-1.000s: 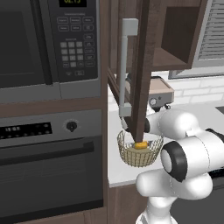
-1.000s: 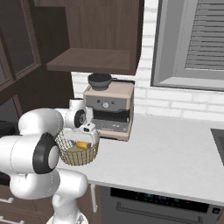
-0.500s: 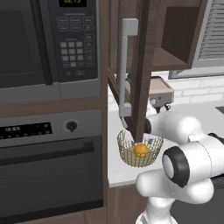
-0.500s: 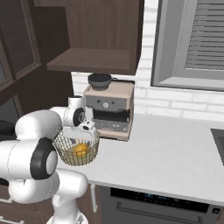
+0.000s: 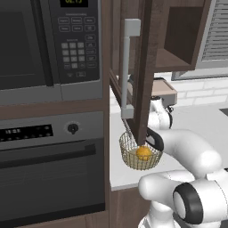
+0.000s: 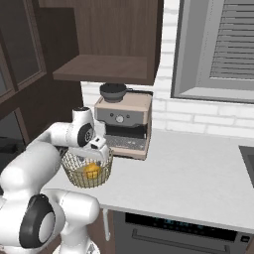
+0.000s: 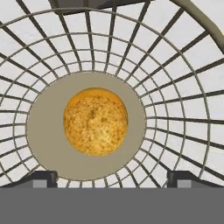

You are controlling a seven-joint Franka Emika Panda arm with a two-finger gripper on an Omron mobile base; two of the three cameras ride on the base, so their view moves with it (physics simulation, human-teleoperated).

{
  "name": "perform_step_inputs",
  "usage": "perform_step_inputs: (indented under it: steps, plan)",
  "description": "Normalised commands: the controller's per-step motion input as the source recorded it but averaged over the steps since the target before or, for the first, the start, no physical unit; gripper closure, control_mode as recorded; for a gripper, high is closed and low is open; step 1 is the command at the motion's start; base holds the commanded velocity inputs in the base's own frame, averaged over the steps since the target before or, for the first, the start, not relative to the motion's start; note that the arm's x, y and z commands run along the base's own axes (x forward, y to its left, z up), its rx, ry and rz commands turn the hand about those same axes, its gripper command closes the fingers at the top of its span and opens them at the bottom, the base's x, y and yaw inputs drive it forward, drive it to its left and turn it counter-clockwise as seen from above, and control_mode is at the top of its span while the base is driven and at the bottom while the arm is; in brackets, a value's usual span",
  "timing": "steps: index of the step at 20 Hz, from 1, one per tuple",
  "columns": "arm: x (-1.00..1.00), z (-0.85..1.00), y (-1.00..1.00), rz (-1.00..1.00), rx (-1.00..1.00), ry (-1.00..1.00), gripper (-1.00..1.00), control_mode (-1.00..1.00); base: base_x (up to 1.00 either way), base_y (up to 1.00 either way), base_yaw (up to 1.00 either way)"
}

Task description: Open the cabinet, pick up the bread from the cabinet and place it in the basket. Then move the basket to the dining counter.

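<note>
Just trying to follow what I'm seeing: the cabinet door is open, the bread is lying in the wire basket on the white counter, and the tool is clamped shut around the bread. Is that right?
Not quite. The cabinet door is open and the bread lies in the basket on the counter, but the tool is open, not clamped on it. The hand view shows its two tips spread wide, clear of the bread.

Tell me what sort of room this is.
A home kitchen, rendered: a built-in microwave above an oven, a coffee machine on a white worktop with a brick-tile backsplash, and dark wood wall cabinets.
</note>
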Motion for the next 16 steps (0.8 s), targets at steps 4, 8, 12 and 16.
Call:
perform_step_inputs:
  steps: [4, 8, 12, 16]
  plan:
    - [-0.16, 0.04, -0.31, -0.15, 0.04, -0.05, -1.0, -1.0, 0.0, 0.0, 0.0]
    - [-0.04, 0.09, -0.29, -0.16, 0.05, -0.01, -1.0, -1.0, 0.0, 0.0, 0.0]
    - [0.0, 0.0, -0.19, -0.12, 0.02, 0.0, -1.0, -1.0, 0.0, 0.0, 0.0]
    - [-0.06, 0.1, -0.04, -0.04, 0.0, -0.08, -1.0, -1.0, 0.0, 0.0, 0.0]
